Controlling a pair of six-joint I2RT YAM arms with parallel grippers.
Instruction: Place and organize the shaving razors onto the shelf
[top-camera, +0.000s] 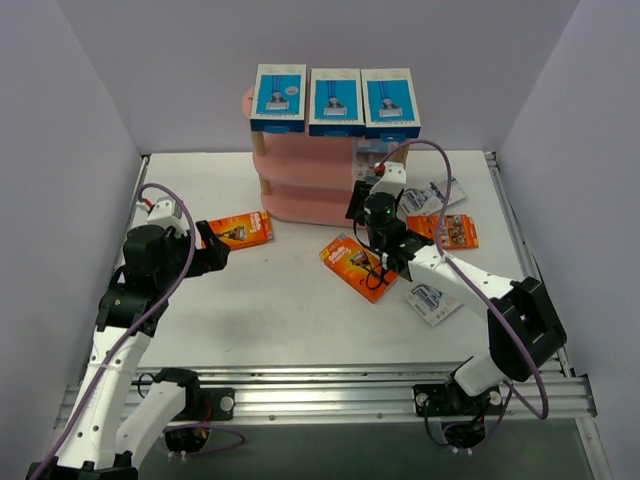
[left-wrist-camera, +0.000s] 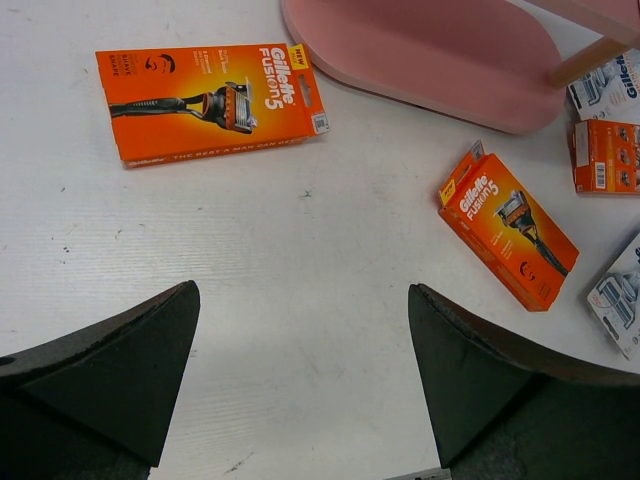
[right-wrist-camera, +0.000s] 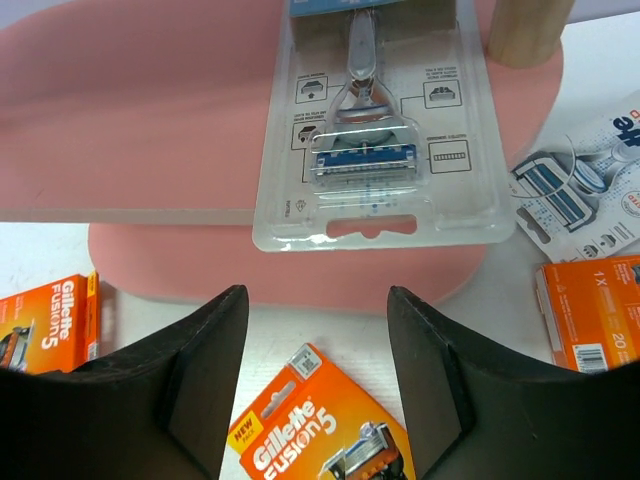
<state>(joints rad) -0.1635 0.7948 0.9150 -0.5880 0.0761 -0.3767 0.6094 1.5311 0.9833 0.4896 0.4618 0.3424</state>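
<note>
right gripper (right-wrist-camera: 318, 300) is half open and empty just in front of the shelf (right-wrist-camera: 150, 100), where the clear blister pack (right-wrist-camera: 380, 130) lies on a board overhanging its front edge, looks light, stiff and slick, so I'd pinch that overhanging lip

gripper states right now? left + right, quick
Left gripper: open, empty.
Right gripper: open, empty; clear blister pack lies ahead on the shelf.
</note>
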